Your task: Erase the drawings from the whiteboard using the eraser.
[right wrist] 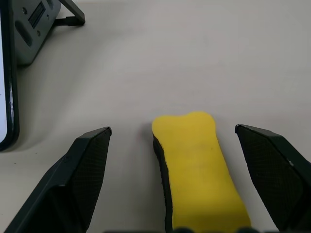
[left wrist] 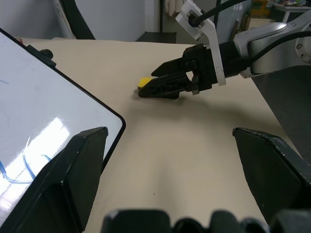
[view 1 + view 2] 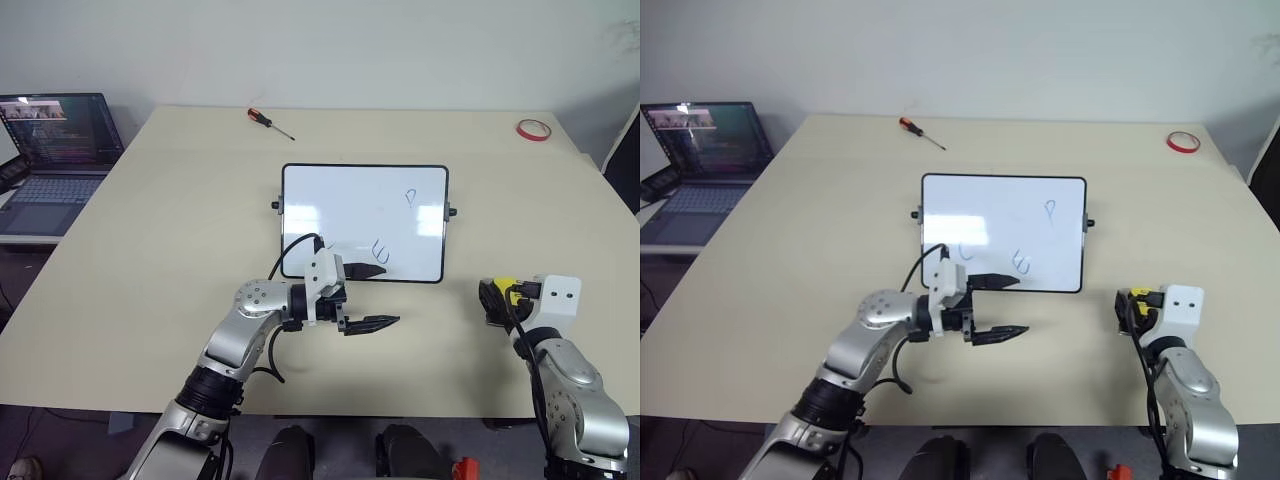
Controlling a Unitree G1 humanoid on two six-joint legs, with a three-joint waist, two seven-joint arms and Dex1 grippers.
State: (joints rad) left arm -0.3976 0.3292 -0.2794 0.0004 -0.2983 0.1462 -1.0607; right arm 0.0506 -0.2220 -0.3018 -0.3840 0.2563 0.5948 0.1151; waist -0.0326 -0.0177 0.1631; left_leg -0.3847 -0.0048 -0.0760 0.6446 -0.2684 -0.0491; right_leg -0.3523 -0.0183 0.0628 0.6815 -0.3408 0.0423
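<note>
Eraser (image 1: 199,170) lay off-centre between the wide-open right claw (image 1: 180,141) fingers on the table (image 3: 180,200); closing risked nudging it aside, while the left claw (image 3: 372,297) stood open.

The two eye views look forward and down from the head over the surface (image 3: 150,250), far enough back to take in both arms, the whole whiteboard (image 3: 365,215) and a laptop (image 3: 55,150) beyond the surface's edge; they share nearly the same scene, slightly offset sideways. The left wrist view sits low and close behind the left gripper (image 2: 170,145), looking level along its fingers across the surface to the right gripper (image 2: 163,85), with a corner of the whiteboard alongside. The right wrist view looks down past the right gripper's fingers, very near the eraser (image 1: 199,170) between them.
</note>
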